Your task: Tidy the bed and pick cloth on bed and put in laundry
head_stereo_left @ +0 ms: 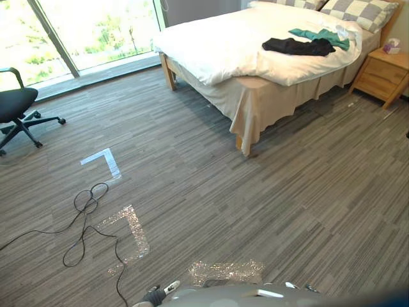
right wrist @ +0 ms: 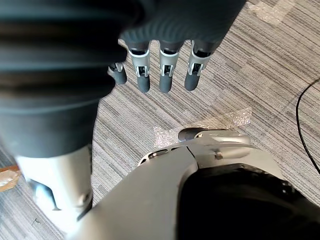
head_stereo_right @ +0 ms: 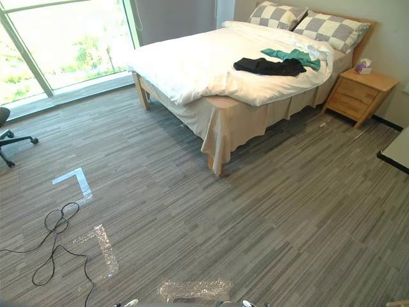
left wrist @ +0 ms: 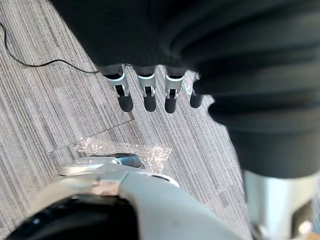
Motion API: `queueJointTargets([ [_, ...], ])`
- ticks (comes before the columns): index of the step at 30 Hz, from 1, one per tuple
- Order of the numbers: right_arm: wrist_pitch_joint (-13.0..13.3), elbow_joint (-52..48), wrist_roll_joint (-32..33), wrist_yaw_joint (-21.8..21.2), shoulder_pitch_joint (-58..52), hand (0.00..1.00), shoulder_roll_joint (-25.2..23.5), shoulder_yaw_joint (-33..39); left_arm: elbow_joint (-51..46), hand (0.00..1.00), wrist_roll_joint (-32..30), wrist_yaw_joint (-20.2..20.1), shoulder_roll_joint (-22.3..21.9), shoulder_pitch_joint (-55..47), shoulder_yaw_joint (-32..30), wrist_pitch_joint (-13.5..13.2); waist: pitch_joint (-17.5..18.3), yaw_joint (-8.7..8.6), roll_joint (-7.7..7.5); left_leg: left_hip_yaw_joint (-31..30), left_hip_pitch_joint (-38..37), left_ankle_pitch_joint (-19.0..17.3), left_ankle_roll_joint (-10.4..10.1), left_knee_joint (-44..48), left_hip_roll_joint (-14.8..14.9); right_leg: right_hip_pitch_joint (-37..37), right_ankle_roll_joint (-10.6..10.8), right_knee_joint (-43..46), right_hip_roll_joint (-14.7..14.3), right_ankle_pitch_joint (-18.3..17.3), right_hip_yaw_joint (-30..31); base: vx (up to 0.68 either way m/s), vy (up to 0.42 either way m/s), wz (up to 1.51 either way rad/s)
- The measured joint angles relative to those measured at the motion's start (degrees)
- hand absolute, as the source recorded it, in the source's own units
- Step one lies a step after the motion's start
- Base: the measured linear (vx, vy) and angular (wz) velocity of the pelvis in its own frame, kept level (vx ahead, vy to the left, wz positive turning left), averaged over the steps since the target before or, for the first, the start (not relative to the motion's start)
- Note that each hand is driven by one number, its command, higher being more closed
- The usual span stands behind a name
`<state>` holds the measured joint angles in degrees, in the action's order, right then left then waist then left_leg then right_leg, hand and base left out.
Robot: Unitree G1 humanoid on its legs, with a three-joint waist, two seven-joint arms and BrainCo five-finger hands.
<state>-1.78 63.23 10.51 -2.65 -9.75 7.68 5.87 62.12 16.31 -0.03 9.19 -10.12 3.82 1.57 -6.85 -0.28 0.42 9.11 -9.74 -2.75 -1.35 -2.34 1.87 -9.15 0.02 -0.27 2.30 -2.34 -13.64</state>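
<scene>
Two hands hang idle over the floor [head_stereo_left: 211, 192], which suits a robot standing well apart from the bed. The left hand [left wrist: 148, 92] has its fingers straight and loose with nothing in them, and the right hand [right wrist: 166, 75] is the same. An office chair [head_stereo_left: 16, 105] sits at far left by the window. Next comes the bed [head_stereo_left: 255, 109], its white duvet [head_stereo_left: 217, 45] lying crooked so the near foot corner is bare, probably what needs tidying. A black cloth [head_stereo_left: 297, 46] lies on the duvet toward the head end, near the bed's right edge. It touches a green cloth [head_stereo_left: 319, 34] just beyond it, and both look dropped rather than folded. Checked pillows [head_stereo_left: 361, 11] and a nightstand [head_stereo_left: 383, 75] close off the right.
</scene>
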Motion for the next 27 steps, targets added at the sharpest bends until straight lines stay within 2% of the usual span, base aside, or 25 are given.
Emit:
queueJointTargets([
  [6, -0.30, 0.35, 0.00, -0.67, 0.43, 0.00, -0.04, 0.07, 0.01, 0.00, -2.45, -0.73, 0.31, -0.14, 0.73, -0.57, 0.01, -0.08, -0.22, 0.55, -1.51, 0.63, -0.10, -2.13, -0.13, -1.47, 0.64, -2.86, -0.39, 0.43, -0.16, 0.09, 0.009, -0.03],
  [11, -0.16, 0.48, 0.00, -0.85, 0.84, 0.00, -0.18, 0.09, -0.01, 0.00, -4.06, -0.91, 0.49, -0.11, 0.75, -0.66, -0.64, -0.22, -0.55, 1.60, -2.89, 0.22, -1.03, -2.67, -0.03, -2.01, 1.29, -3.07, -0.58, 0.22, 0.11, 0.06, -0.009, -0.08],
  [16, 1.30, 0.49, 0.03, -0.56, 0.92, 0.00, -0.56, 0.48, -0.13, 0.00, -5.93, -1.03, 0.64, 0.24, 0.72, -0.59, -1.72, -0.17, -0.67, 1.90, -3.35, -0.05, -1.42, -2.67, -0.03, -2.08, 1.85, -3.09, -0.55, 0.00, 0.34, 0.00, -0.002, -0.01],
  [17, 1.60, 0.43, 0.12, -0.30, 0.87, 0.00, -0.67, 0.59, -0.16, 0.00, -6.29, -1.04, 0.68, 0.29, 0.68, -0.62, -2.04, -0.14, -1.16, 2.14, -3.14, -0.11, -1.38, -2.66, -0.02, -1.70, 1.89, -2.95, -0.54, -0.04, 0.42, -0.03, -0.014, -0.11],
  [19, 2.19, -0.28, 0.55, 0.45, 0.99, 0.00, -0.76, 0.59, -0.19, 0.00, -6.29, -1.11, 0.70, 0.95, 0.65, -0.62, -2.78, -0.02, -1.02, 2.85, -1.62, -1.26, -0.64, -1.53, 0.08, 1.41, 1.72, 1.74, -0.03, -2.52, 0.79, -0.05, -0.007, -0.11],
  [20, 2.56, -1.56, 1.87, 0.67, 1.09, 0.00, -1.03, 0.58, -0.20, 0.00, -6.30, -1.16, 1.00, 1.96, 0.67, -0.57, -3.98, -0.05, -1.55, 3.01, 0.81, -2.88, 0.49, 1.67, -0.16, 5.90, 3.65, 9.52, 1.53, -6.39, 0.89, -0.09, 0.000, -0.11],
  [21, 3.06, -2.80, 3.44, 0.81, 1.13, 0.00, -1.39, 0.54, -0.60, 0.00, -6.32, -1.17, 1.53, 2.86, 0.69, -0.54, -4.91, -0.08, -2.41, 3.08, 3.63, -5.04, 1.68, 5.19, -0.62, 11.49, 4.00, 19.20, 3.52, -8.42, 0.80, -0.08, 0.006, -0.17],
  [22, 3.41, -3.06, 4.31, 0.92, 1.60, 0.00, -1.56, 0.51, -0.75, 0.00, -6.32, -1.12, 1.69, 3.62, 0.68, -0.60, -5.63, -0.05, -2.46, 3.41, 4.66, -5.68, 1.89, 6.63, -0.64, 14.41, 3.96, 24.20, 4.45, -8.46, 0.83, -0.08, 0.016, -0.25],
  [23, 4.18, -3.69, 5.89, 1.21, 2.53, 0.00, -1.93, 0.36, -1.16, 0.00, -6.26, -0.82, 2.40, 4.04, 0.78, -0.63, -7.82, -0.16, -3.22, 4.60, 5.14, -5.75, 2.20, 8.63, -0.59, 18.46, 4.60, 31.94, 6.10, -7.97, 0.82, -0.06, 0.029, -0.27],
  [25, 4.73, -3.67, 7.23, 1.80, 3.14, 0.00, -2.96, 0.16, -1.14, 0.00, -6.20, 0.24, 3.39, 4.79, 0.74, -0.50, -9.86, -0.12, -4.39, 5.97, 4.54, -6.36, 2.12, 9.55, -0.59, 20.32, 4.44, 36.07, 7.26, -7.91, -0.10, -0.01, 0.021, -0.35],
  [27, 4.31, -3.56, 8.72, 1.73, 2.98, 0.00, -3.46, 0.03, -1.10, 0.00, -6.27, 0.76, 3.83, 5.12, 0.76, 0.39, -9.85, -1.02, -4.81, 6.04, 4.15, -6.53, 1.77, 9.30, -0.08, 19.76, 4.33, 34.94, 7.15, -7.83, -1.91, 0.07, -0.009, -0.17],
])
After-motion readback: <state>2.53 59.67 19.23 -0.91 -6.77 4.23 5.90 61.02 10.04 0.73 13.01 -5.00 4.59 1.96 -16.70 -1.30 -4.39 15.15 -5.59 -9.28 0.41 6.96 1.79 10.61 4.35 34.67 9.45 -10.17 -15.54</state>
